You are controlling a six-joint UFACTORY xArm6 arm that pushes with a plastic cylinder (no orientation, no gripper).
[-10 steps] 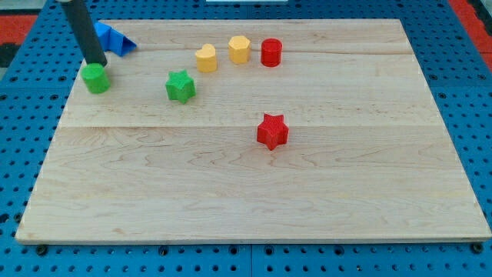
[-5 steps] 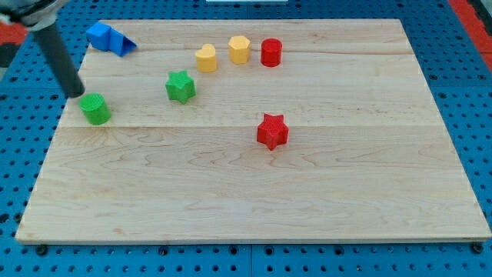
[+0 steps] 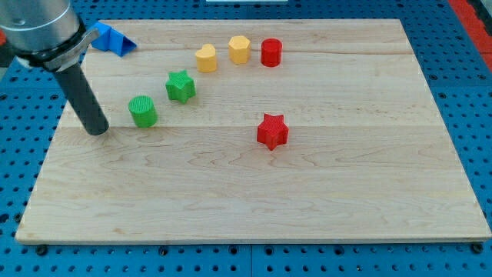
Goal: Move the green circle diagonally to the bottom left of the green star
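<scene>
Wooden board (image 3: 323, 200), green circle (image 3: 142, 111) upright, lower-left of green star (image 3: 181, 85)

You've got one view only: high, angled down from the board's (image 3: 254, 192) near edge, close enough that the whole board fills frame.

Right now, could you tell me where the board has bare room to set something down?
The wide stretch below the red star and the view's right side are bare. It is crowded along the top: blue blocks, yellow blocks, red cylinder; and lower on the left: green star, green circle, my tip.
</scene>
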